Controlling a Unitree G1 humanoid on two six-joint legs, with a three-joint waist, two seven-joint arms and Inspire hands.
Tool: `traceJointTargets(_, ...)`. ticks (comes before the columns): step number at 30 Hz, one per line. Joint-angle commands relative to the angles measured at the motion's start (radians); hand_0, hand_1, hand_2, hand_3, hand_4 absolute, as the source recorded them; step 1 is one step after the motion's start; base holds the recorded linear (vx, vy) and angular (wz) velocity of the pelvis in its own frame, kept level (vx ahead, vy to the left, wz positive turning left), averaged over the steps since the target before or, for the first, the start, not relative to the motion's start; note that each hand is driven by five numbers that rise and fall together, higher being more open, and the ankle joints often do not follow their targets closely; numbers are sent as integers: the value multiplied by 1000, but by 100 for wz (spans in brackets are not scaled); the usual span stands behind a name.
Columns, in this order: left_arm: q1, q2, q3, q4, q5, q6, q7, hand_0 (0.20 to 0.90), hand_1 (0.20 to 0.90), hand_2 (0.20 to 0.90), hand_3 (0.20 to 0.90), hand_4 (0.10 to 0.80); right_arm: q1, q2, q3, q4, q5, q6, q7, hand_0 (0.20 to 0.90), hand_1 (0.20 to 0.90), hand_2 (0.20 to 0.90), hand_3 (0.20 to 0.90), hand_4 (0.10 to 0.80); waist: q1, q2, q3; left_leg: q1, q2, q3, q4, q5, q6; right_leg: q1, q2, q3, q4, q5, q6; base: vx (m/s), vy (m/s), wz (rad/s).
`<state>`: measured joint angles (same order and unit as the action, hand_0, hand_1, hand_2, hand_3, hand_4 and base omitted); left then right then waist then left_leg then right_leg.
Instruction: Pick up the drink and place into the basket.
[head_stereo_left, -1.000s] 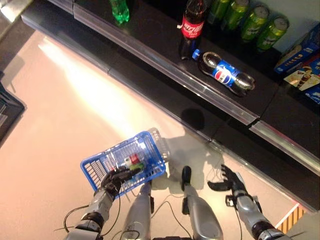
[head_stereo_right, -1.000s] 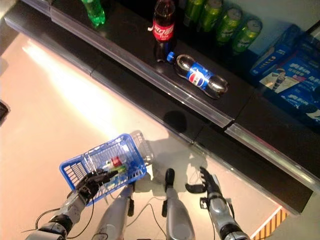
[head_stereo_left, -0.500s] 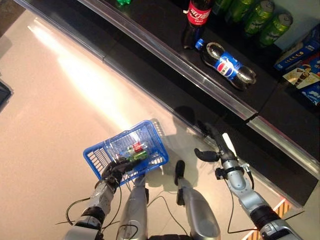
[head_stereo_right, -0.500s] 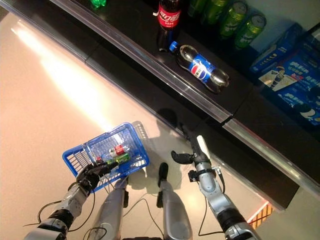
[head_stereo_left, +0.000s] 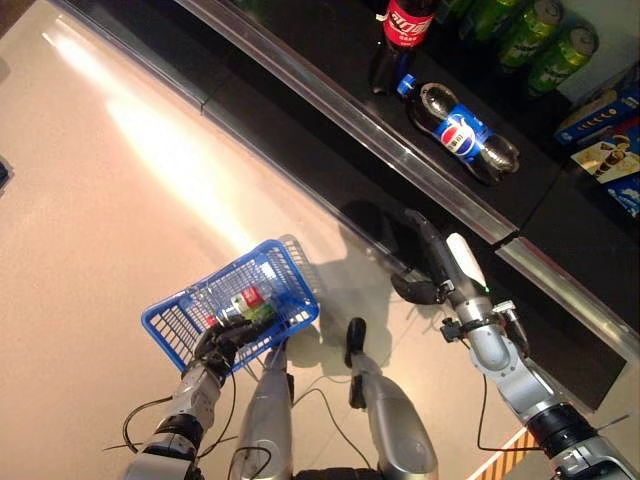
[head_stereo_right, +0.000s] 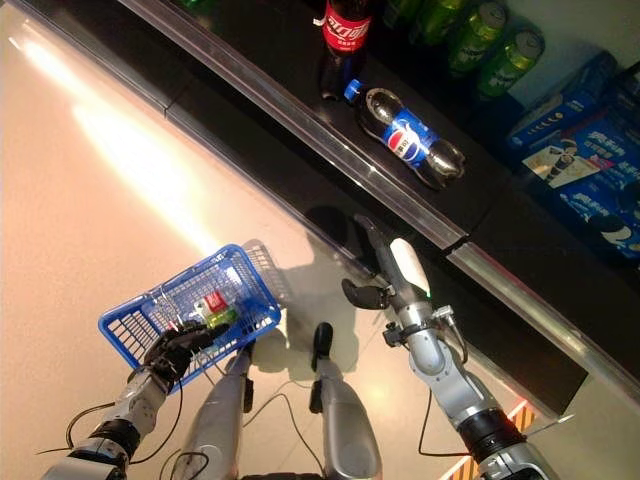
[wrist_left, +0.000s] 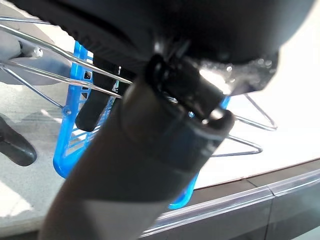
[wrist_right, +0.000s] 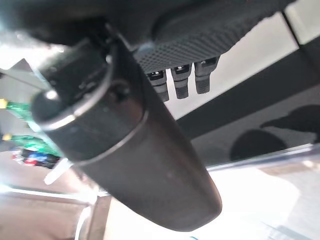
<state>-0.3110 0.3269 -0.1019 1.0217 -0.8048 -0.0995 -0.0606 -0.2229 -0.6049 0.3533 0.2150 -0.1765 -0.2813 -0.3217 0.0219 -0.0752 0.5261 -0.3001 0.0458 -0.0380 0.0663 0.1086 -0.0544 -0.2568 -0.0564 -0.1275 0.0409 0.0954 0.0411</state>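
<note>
A blue plastic basket (head_stereo_left: 172, 325) hangs low at the left, and my left hand (head_stereo_left: 218, 345) is curled round its wire handle (wrist_left: 47, 75). A small bottle (head_stereo_left: 246, 303) with a red and green label lies inside it. On the black shelf (head_stereo_left: 400, 165) a blue-labelled cola bottle (head_stereo_left: 460, 135) lies on its side, and a red-labelled cola bottle (head_stereo_left: 405, 22) stands just behind it. My right hand (head_stereo_left: 440, 265) is stretched out toward the shelf's front edge with straight fingers (wrist_right: 180, 80). It holds nothing and stays short of the lying bottle.
Several green cans (head_stereo_left: 545, 45) stand at the back of the shelf. Snack boxes (head_stereo_left: 610, 130) lie at its right end. A clear strip runs along the shelf's front lip, with a dark panel below it. Pale floor spreads to the left.
My right arm has risen from low beside me and stretched forward toward the shelf. The camera has shifted. My left hand keeps its hold on the basket.
</note>
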Motion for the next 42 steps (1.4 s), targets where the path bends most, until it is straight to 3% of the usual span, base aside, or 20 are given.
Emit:
traceJointTargets(1,83,61,23,-88,-4,-125,-49,300,300,300,200,100,16,-85,-67,-199,-23,-101,-84,900,900,900,900,800,-7,-25,-70,-23,-33,36,180,-162,31,11,-41,53,79,-63,86,0,0,0)
traceJointTargets(7,90,58,29,-78,-8,-131,-54,300,300,300,200,100,12,-105,-112,-276,-35,-113,-125,900,900,900,900,800,-5,-27,-69,-20,-31,40,185,-168,29,25,-40,51,70,-67,85,0,0,0)
traceJointTargets(25,111,92,47,-69,-10,-118,-50,300,300,300,200,100,-54,-185,-231,-365,-45,-34,-307,900,900,900,900,800,14,-56,-66,-6,-20,49,195,-179,27,73,-27,44,38,-59,95,0,0,0)
traceJointTargets(42,154,119,39,-111,8,-62,-47,300,300,300,200,100,-116,-274,-257,-332,-16,43,-310,900,900,900,900,800,45,-61,-90,33,-20,44,197,-180,21,147,-30,26,7,-56,101,45,-7,0)
